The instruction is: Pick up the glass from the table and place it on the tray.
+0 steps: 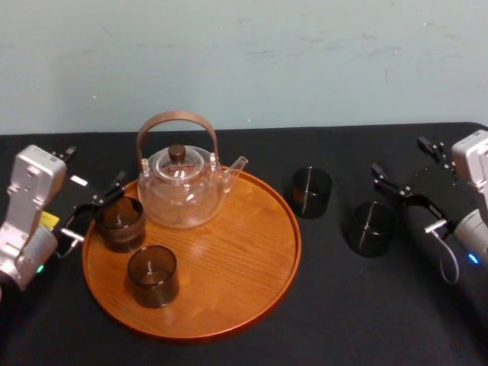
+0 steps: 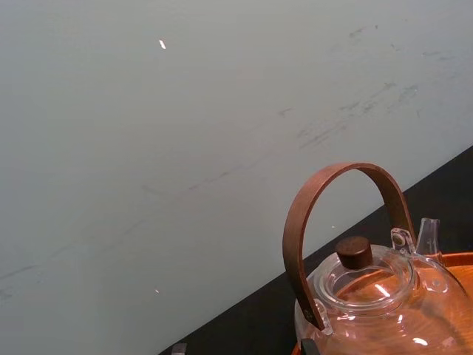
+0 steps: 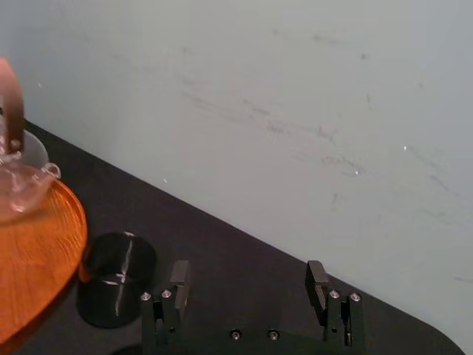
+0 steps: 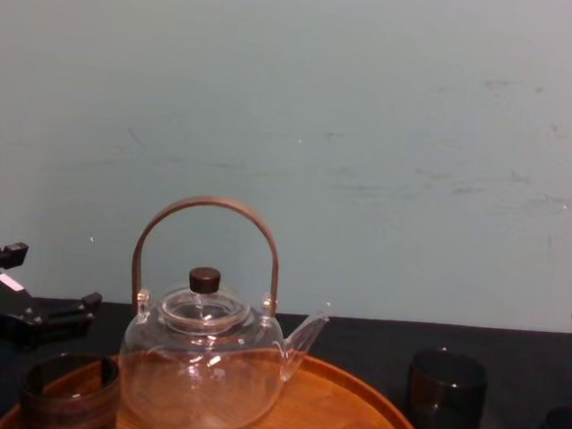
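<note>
Two dark smoked glasses stand on the black table right of the tray: one [image 1: 311, 192] close to the rim, the other [image 1: 371, 227] farther right. The round orange-brown tray [image 1: 252, 252] carries two more dark glasses, one at its left edge [image 1: 120, 223] and one near its front [image 1: 152, 276]. My right gripper [image 1: 398, 155] hovers open and empty just right of and behind the farther glass. In the right wrist view its fingers [image 3: 247, 277] stand wide apart, with the nearer glass [image 3: 117, 277] beside the tray [image 3: 37, 251]. My left gripper [image 1: 97, 165] is open and empty above the tray's left edge.
A clear glass teapot [image 1: 181, 187] with a brown arched handle stands at the back of the tray, also seen in the left wrist view [image 2: 369, 296] and the chest view [image 4: 202, 366]. A pale wall rises behind the table. Bare black tabletop lies in front of the tray.
</note>
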You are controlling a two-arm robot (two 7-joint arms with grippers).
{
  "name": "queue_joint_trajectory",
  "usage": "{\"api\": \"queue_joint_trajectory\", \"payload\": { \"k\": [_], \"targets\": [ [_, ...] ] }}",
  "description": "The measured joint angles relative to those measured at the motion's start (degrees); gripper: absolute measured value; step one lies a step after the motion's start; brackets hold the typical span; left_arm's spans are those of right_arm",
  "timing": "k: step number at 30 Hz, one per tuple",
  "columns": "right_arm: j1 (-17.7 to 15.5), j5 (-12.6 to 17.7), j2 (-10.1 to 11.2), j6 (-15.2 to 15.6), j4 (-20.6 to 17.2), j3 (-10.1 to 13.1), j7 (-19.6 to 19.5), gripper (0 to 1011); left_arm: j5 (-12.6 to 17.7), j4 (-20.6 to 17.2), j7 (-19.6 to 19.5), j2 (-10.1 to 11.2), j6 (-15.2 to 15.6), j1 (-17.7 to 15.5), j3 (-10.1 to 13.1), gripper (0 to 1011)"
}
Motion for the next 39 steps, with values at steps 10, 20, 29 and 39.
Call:
{"api": "queue_joint_trajectory", "payload": {
  "k": [10,20,29,39],
  "targets": [
    [-3.68,2.95,0.95,3.52,-5.78,2.41,2.56,1002,0.0,0.0,0.0,0.0,0.0,0.0,0.0,1001],
    [-9.58,5.71,1.34,6.27,-10.87,4.87,3.8,1002,0.0,0.0,0.0,0.0,0.0,0.0,0.0,1001],
    [-15.46,5.84,1.63,7.16,-14.38,7.74,2.35,1002,0.0,0.0,0.0,0.0,0.0,0.0,0.0,1001],
    [-18.29,5.58,0.98,7.86,-15.08,9.3,2.88,1002,0.0,0.0,0.0,0.0,0.0,0.0,0.0,1001]
  ]
}}
